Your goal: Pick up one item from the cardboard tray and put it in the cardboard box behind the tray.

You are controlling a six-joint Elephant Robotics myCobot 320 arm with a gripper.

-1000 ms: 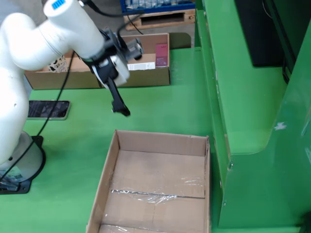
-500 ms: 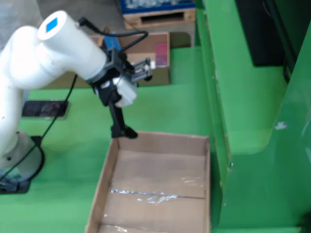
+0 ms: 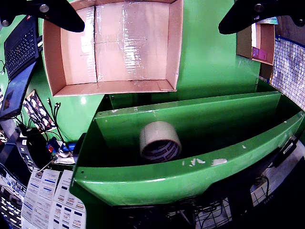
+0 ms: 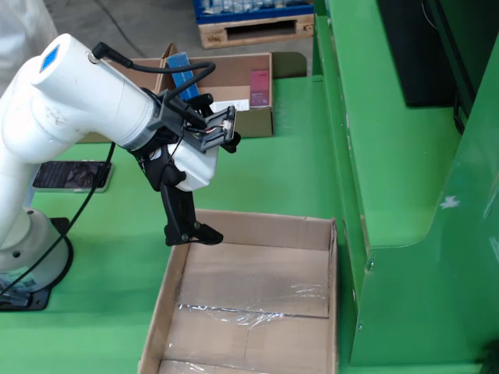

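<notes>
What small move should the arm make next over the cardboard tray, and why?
Probably hold height rather than descend: the cardboard tray shows only a bare taped floor. The open end effector hangs at its corner; one loose item visible, a tape roll, lies in the green trough.

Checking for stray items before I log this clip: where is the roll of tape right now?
In the pincer-mounted view, the roll of tape stands on edge inside the green trough, near its middle, just below the empty cardboard tray. The fixed view doesn't show it.
</notes>
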